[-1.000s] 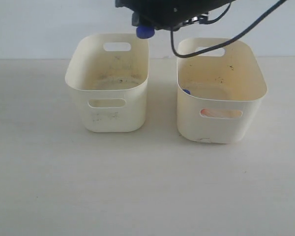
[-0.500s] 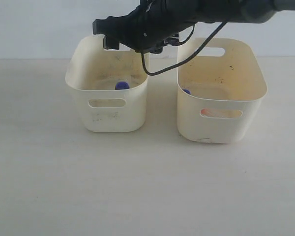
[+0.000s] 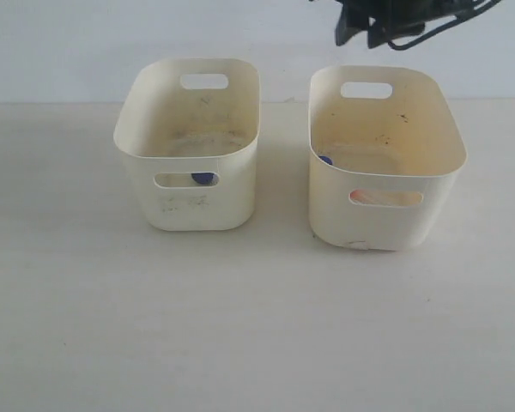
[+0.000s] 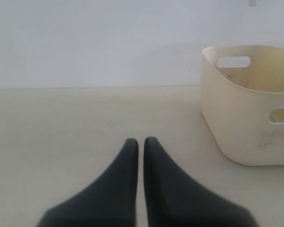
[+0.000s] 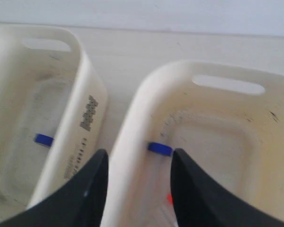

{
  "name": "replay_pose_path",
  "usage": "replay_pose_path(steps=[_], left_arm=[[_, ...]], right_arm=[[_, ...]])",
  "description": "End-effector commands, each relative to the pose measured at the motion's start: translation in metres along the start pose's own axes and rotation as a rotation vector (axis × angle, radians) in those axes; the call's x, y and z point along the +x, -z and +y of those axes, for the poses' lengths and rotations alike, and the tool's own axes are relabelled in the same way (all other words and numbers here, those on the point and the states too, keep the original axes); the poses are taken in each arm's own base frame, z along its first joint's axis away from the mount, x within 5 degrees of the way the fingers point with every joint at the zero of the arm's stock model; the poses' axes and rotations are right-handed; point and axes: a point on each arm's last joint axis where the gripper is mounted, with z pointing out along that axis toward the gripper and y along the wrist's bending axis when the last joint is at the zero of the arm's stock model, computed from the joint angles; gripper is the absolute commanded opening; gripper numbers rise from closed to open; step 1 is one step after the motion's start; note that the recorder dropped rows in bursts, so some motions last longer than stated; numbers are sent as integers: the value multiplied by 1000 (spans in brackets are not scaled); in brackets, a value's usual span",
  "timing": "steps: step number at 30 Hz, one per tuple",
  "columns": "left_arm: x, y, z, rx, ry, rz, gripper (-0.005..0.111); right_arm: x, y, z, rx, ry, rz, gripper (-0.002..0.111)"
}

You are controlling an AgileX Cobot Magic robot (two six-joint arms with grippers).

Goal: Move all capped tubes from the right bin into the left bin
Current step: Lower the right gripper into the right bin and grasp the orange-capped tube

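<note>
In the left bin [image 3: 137,129] lies one blue-capped tube [image 3: 202,178], its cap showing through the front handle cutout; the right wrist view shows the same tube [image 5: 43,139] on that bin's floor. The right bin [image 3: 451,146] holds another blue-capped tube [image 3: 325,160] against its left wall, and orange-red shows through its front cutout [image 3: 384,198]. My right gripper [image 5: 139,152] hangs open and empty above the rim between the two bins, over the blue cap [image 5: 159,148] and a red cap [image 5: 170,198]. My left gripper [image 4: 137,140] is shut and empty, well above the table, away from the left bin [image 4: 236,118].
The two bins stand side by side on a pale table with a narrow gap [image 3: 283,172] between them. The right arm [image 3: 386,21] shows dark at the top edge of the exterior view, above the right bin. A pale wall stands behind.
The right gripper carried a blue-capped tube over the left bin and let it go. The tube now lies in that bin, and the arm has swung back right.
</note>
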Motion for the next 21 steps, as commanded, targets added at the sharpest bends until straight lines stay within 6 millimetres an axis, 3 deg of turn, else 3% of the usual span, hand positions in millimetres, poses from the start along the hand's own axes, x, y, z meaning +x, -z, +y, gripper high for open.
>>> replay_pose_path(steps=[1, 8, 17, 21], left_arm=[[-2, 0, 0, 1, 16, -8, 4], [-2, 0, 0, 1, 16, -8, 4], [-2, 0, 0, 1, 16, -8, 4], [-2, 0, 0, 1, 16, -8, 4]], right_arm=[[13, -23, -11, 38, -8, 125, 40], [32, -70, -20, 109, -10, 242, 40], [40, -87, -31, 200, 97, 306, 41], [46, -93, -34, 204, 146, 351, 60]])
